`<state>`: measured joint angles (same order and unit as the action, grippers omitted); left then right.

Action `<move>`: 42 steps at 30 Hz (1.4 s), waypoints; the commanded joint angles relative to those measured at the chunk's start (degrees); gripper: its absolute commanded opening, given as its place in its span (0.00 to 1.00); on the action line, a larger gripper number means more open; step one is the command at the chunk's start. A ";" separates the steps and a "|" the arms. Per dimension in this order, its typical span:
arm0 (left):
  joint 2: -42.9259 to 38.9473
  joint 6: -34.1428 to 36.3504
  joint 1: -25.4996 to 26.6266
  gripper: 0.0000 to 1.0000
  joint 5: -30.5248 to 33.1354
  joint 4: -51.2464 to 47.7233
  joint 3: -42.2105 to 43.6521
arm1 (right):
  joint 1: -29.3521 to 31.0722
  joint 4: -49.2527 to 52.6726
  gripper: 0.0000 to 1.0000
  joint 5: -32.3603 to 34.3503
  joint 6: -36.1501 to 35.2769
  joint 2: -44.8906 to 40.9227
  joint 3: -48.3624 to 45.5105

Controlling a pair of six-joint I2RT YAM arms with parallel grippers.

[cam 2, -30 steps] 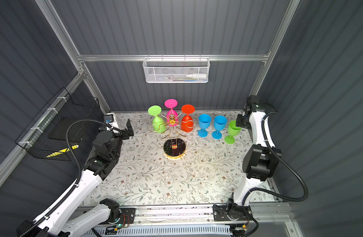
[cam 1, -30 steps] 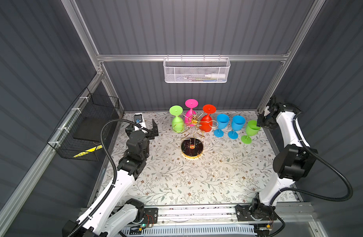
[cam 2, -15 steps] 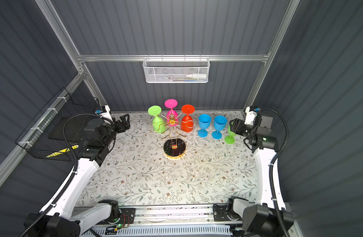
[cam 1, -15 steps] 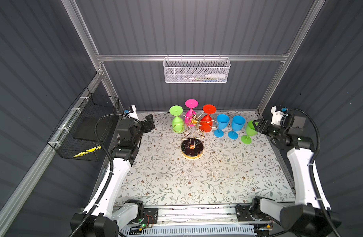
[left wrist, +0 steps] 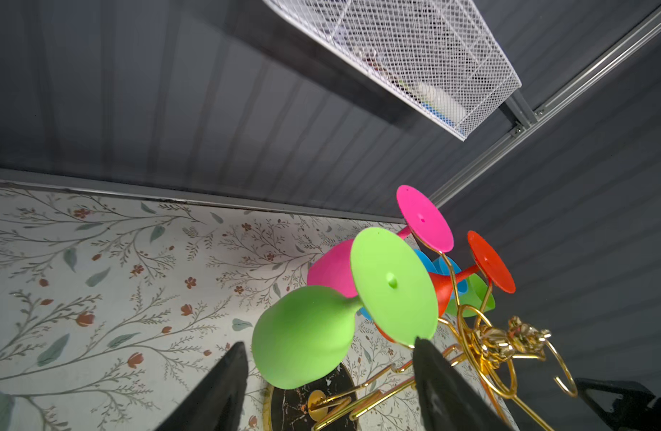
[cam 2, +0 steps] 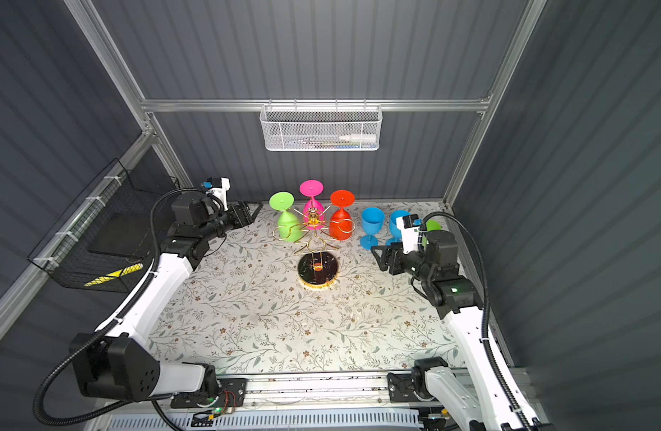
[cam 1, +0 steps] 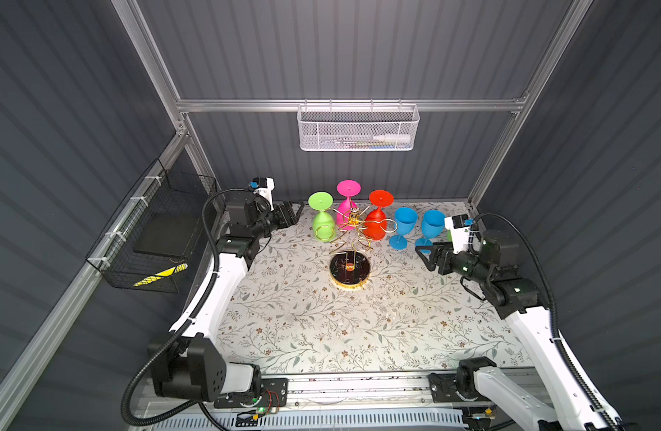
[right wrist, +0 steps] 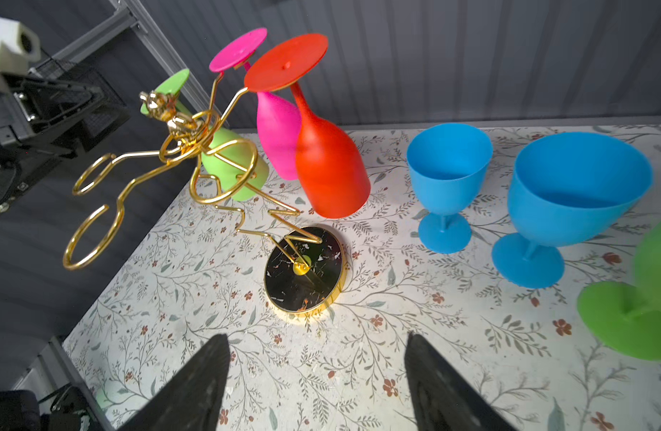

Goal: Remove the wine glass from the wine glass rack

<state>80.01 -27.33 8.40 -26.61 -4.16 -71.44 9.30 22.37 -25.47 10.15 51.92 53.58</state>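
The lime-green matte wine glass (cam 1: pixel 322 222) hangs bowl-down on the gold wire rack (cam 1: pixel 350 269), just ahead of the nearer left pincer (cam 1: pixel 294 213). That pincer gapes wide, empty.

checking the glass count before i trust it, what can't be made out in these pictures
- Upright green glass: mostly hidden behind the right wrist camera in both top views; blurred and cut off by the edge in the right wrist view.
- White mesh basket: contents too small to tell through the mesh, top views.
- Pink glass: bowl partly covered by the hanging green glass, left wrist view.
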 commanded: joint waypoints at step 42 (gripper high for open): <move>13.69 -12.11 -0.16 0.25 -18.30 8.57 -9.07 | 8.98 -9.73 0.87 2.20 6.15 -0.58 -8.14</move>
<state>93.23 -39.75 8.21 -43.44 4.32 -78.65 17.96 13.39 -22.83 16.08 51.13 45.63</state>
